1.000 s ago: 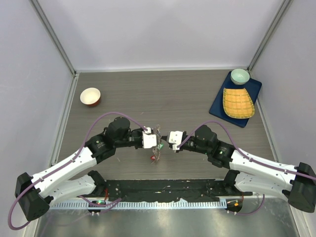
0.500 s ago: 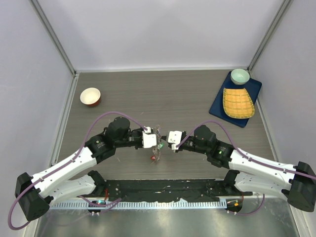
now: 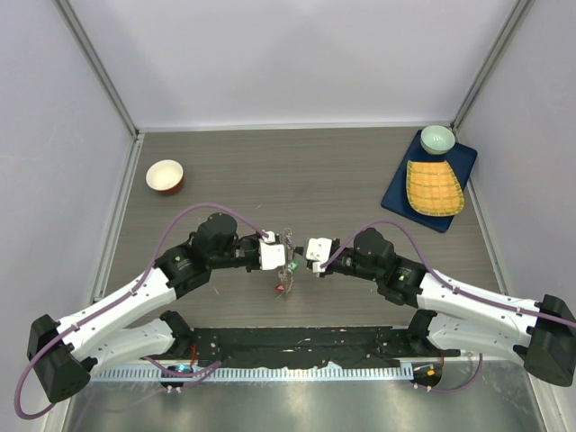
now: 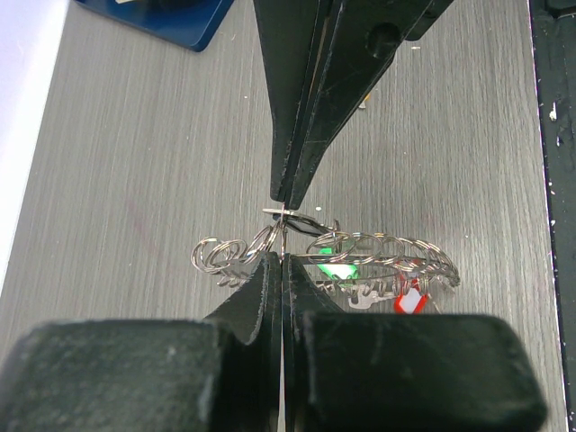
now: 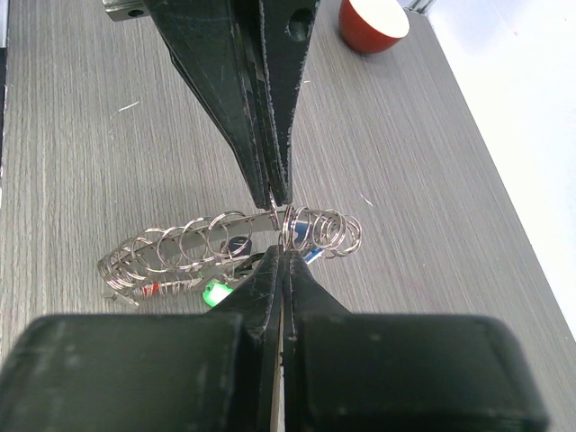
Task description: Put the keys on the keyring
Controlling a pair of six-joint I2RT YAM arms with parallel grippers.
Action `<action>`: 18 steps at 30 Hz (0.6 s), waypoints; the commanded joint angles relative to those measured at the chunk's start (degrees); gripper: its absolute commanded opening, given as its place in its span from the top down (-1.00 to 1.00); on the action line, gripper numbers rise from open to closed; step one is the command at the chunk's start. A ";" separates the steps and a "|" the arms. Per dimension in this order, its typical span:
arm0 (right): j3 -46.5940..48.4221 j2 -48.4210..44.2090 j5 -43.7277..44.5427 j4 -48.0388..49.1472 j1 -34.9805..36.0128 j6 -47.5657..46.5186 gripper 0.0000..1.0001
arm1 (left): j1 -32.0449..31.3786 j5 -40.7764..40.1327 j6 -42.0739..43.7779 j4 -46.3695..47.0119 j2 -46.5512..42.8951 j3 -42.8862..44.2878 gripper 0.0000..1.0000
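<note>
The keyring (image 3: 286, 274) hangs on edge above the table at centre, between both grippers. My left gripper (image 3: 284, 256) and right gripper (image 3: 296, 259) meet tip to tip there, both shut. In the left wrist view my left gripper (image 4: 282, 256) pinches thin wire of the keyring (image 4: 396, 245), and the right arm's fingers (image 4: 306, 108) come down onto the same spot. In the right wrist view my right gripper (image 5: 285, 252) nips the keyring (image 5: 180, 236) beside a cluster of small rings. Keys hang below with green (image 4: 335, 267), red (image 4: 409, 301) and blue (image 5: 310, 255) tags.
A red bowl (image 3: 165, 175) stands at the far left. At the back right a blue tray (image 3: 396, 193) carries a yellow ribbed dish (image 3: 434, 187) and a pale green bowl (image 3: 437, 138). Walls close in the table on three sides.
</note>
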 commanded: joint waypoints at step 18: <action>1.22 -1.77 -2.38 2.77 0.29 0.18 0.99 | -0.18 0.99 -0.40 5.48 -1.14 0.47 1.00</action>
